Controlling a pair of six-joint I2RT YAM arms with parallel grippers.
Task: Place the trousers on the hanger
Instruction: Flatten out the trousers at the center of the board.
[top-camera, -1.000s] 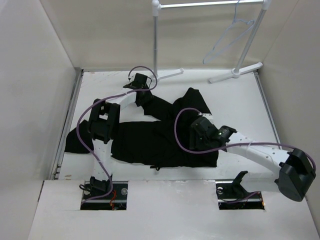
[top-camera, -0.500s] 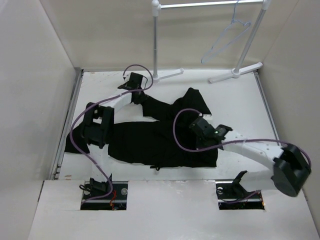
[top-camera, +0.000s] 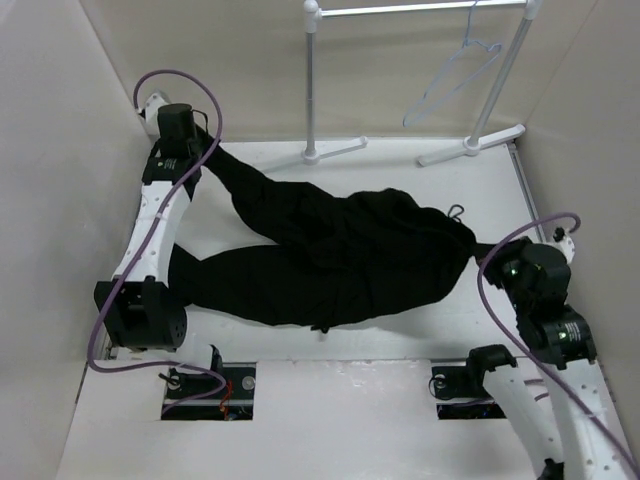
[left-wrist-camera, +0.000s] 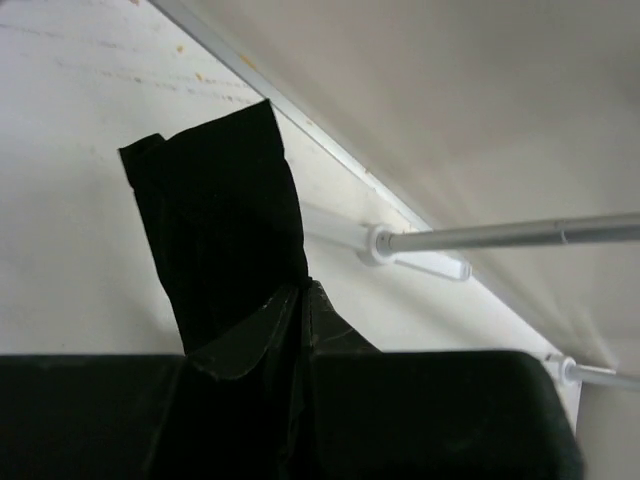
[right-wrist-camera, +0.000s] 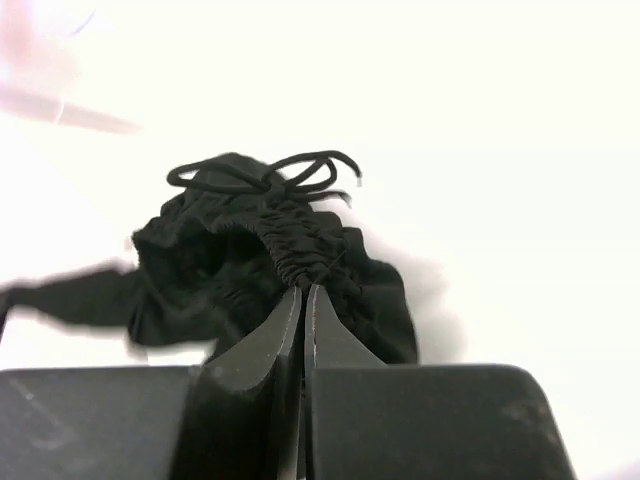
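Observation:
The black trousers (top-camera: 340, 255) lie stretched across the table from back left to right. My left gripper (top-camera: 205, 145) is shut on the end of one trouser leg (left-wrist-camera: 215, 220) at the back left corner, held above the table. My right gripper (top-camera: 478, 250) is shut on the gathered waistband (right-wrist-camera: 300, 245) at the right, its drawstring (right-wrist-camera: 270, 172) looped above the fingertips. The second leg (top-camera: 230, 275) trails toward the left front. The pale wire hanger (top-camera: 450, 85) hangs from the rack's top bar at the back right, apart from both grippers.
A white tube garment rack (top-camera: 312, 80) stands at the back, its feet (top-camera: 470, 145) on the table; its bar (left-wrist-camera: 500, 235) shows in the left wrist view. Walls close in on the left, back and right.
Both grippers shut on the trousers and pulled apart: the left arm swung to the back left corner with a leg, the right arm drew the waistband rightward. The trousers are spread out now.

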